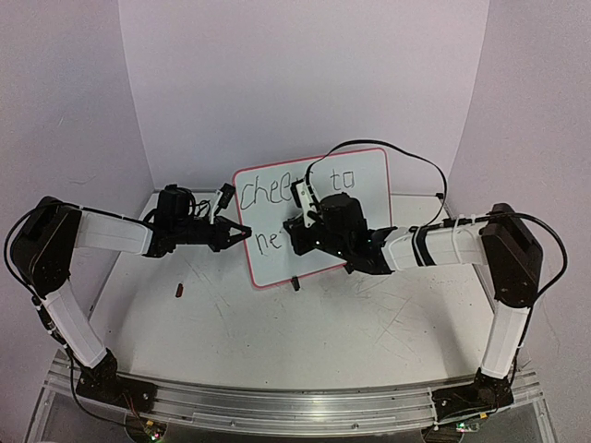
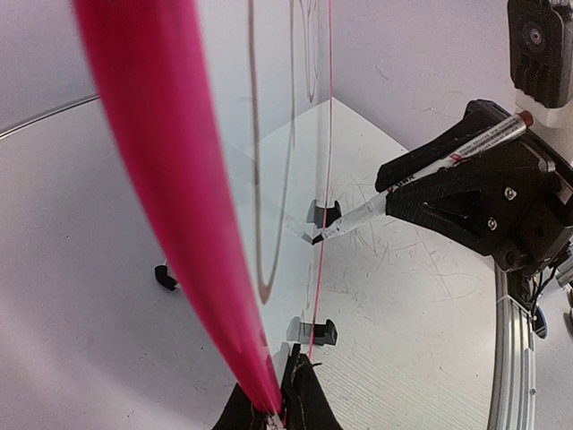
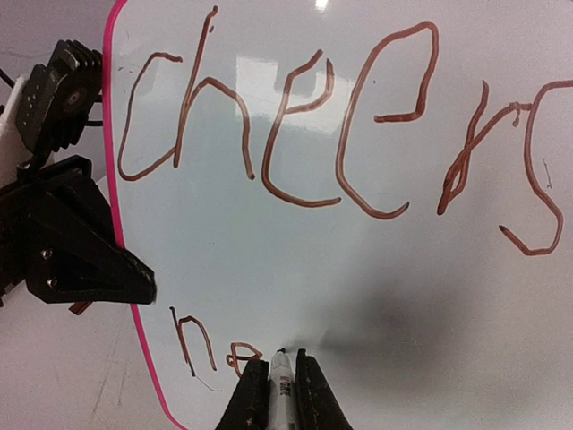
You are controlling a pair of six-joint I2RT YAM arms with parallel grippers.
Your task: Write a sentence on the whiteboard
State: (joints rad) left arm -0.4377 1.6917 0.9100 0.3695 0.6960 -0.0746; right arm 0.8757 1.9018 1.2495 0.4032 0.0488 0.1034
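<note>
Left gripper (image 1: 242, 233) clamps left rim of white, red-rimmed whiteboard (image 1: 374, 198). Right gripper (image 3: 282, 363) clamps slim white marker (image 3: 283, 394), tip seemingly touching board's lower left, beside unfinished dark handwritten sentence (image 3: 295, 143). Risk: hard push tilts board, stroke skips.

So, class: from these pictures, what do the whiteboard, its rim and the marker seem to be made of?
The whiteboard looks like a smooth, glossy white sheet, perhaps coated plastic or laminate; bright glare spots show on it. The rim seems to be shiny pink plastic. The marker probably has a plastic barrel, white with a printed label.
</note>
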